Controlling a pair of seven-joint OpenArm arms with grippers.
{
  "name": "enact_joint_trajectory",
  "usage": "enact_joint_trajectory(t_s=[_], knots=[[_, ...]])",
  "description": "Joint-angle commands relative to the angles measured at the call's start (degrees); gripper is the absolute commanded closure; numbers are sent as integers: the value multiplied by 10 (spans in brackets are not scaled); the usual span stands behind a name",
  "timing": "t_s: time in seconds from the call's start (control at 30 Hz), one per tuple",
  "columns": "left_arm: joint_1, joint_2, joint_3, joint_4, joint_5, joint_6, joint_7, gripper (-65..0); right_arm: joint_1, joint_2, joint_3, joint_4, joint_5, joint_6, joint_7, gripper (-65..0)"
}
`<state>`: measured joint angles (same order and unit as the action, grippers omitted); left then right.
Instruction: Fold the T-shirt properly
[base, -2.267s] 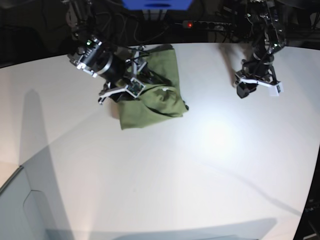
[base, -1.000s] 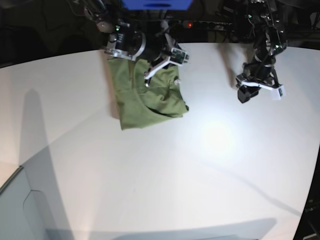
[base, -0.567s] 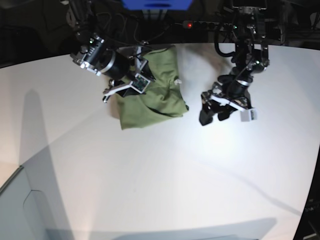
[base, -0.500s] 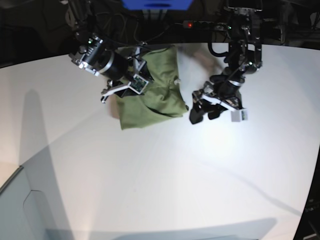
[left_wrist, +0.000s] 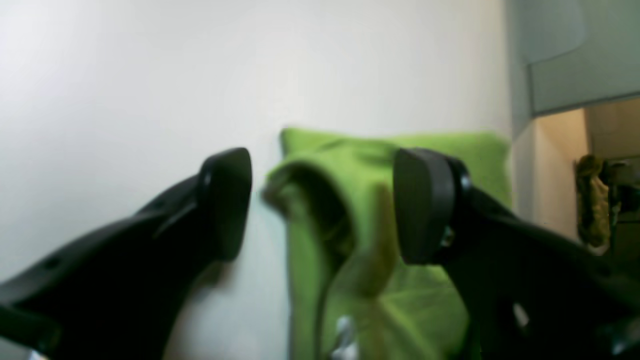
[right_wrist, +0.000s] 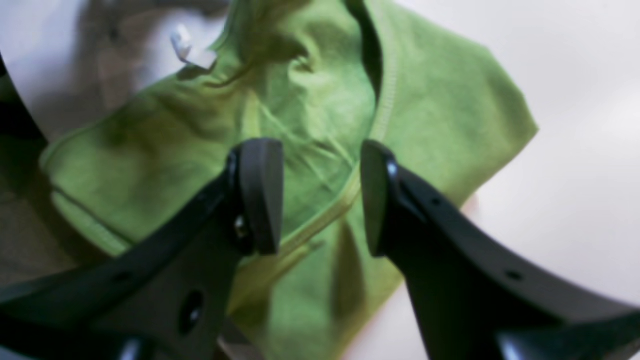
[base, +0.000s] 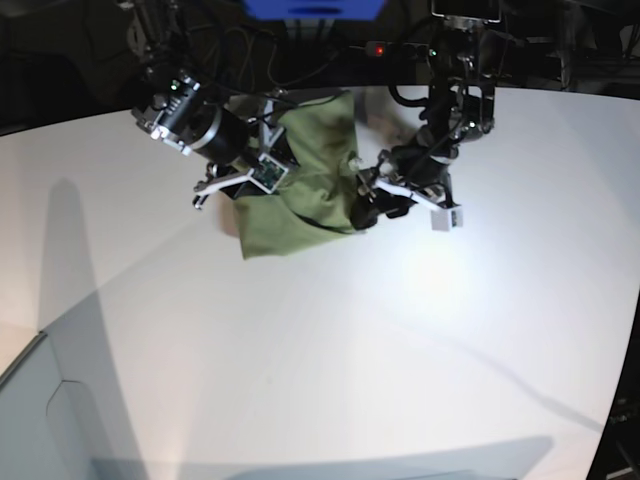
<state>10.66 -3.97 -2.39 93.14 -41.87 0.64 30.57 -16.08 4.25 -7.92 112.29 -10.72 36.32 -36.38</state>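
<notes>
While T-shirt (base: 290, 222) lies bunched on bench (base: 330, 360), upper middle of base view, left end effector (left_wrist: 322, 205) has swung in from right to its edge, fingers spread; right end effector (right_wrist: 320, 197) hovers above, also spread. Two-handed fold looks likely.

Across the near side of the scene the white tabletop (base: 330, 360) gives a wide lane for a gripper to pass, and more room runs right of the left arm (base: 460, 95). Far left of centre, the right gripper (right_wrist: 321, 197) blocks the way over the T-shirt (base: 280, 225); the left gripper (left_wrist: 325, 200) stands at the shirt's right edge, with a raised fold in the gap between its fingers. A grey panel (base: 35, 415) bounds the near left corner
</notes>
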Motion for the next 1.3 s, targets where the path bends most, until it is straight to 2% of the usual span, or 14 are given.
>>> enact_joint_trajectory(t_s=[0.0, 0.1, 0.43, 0.53, 0.57, 0.8, 1.1, 1.27], knots=[[-5, 0, 0, 4, -8, -6, -10, -427, 4, -2, 1, 9, 7, 2, 12, -239], [-5, 0, 1, 4, -8, -6, -10, -411, 4, -2, 1, 9, 6, 2, 13, -239], [-11, 19, 0, -1, -8, -7, -11, -171, 4, -2, 1, -14, 7, 2, 14, -239], [-13, 23, 0, -1, -7, -7, -11, -69, 3, -2, 1, -16, 7, 2, 14, -239], [-19, 23, 0, -1, -7, -7, -11, -9, 3, -2, 1, -16, 7, 2, 14, -239], [-27, 19, 0, 10, -7, -4, -8, 0, 2, -2, 1, -16, 6, 2, 14, -239], [-27, 17, -2, 75, -3, -2, -10, 0, 3, -2, 1, -16, 6, 2, 14, -239], [-28, 16, -4, 47, -2, -2, -10, 0, 3, -2, 1, -18, 6, 2, 14, -239]])
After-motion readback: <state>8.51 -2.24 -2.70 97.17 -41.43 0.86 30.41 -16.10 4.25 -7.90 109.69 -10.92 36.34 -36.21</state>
